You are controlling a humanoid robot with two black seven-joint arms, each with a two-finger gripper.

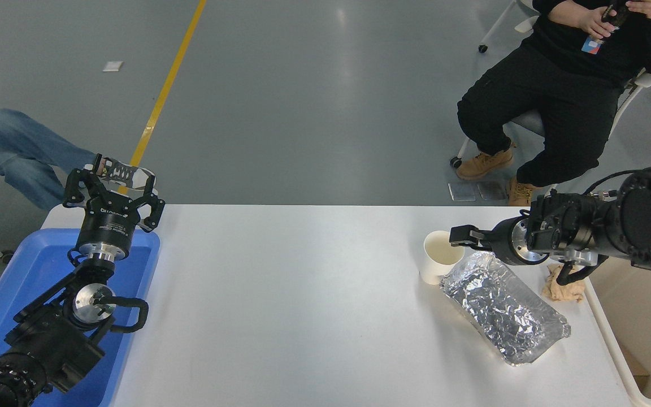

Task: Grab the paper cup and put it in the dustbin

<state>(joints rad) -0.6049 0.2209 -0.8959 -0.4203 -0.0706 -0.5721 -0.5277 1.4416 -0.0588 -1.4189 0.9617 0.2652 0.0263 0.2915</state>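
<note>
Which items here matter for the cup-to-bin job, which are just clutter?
Job: paper cup, upright; dustbin at table's right edge; right gripper at the cup's rim.
Clutter: foil tray, brown paper wad, blue tray under parked left gripper.

The white table [303, 294] carries three loose things near its right end and a tray at its left end. The paper cup [440, 256] stands upright, mouth open to the ceiling. Just beside it, toward the near right, lies a crinkled silver foil tray [503, 308], set at a slant so that one end comes close against the cup's base. Further right, near the table's edge, sits a crumpled brown paper wad [563, 285]. At the far left a shallow blue plastic tray [31, 265] rests along the table's edge. The wide middle of the table shows only plain white surface.
</note>
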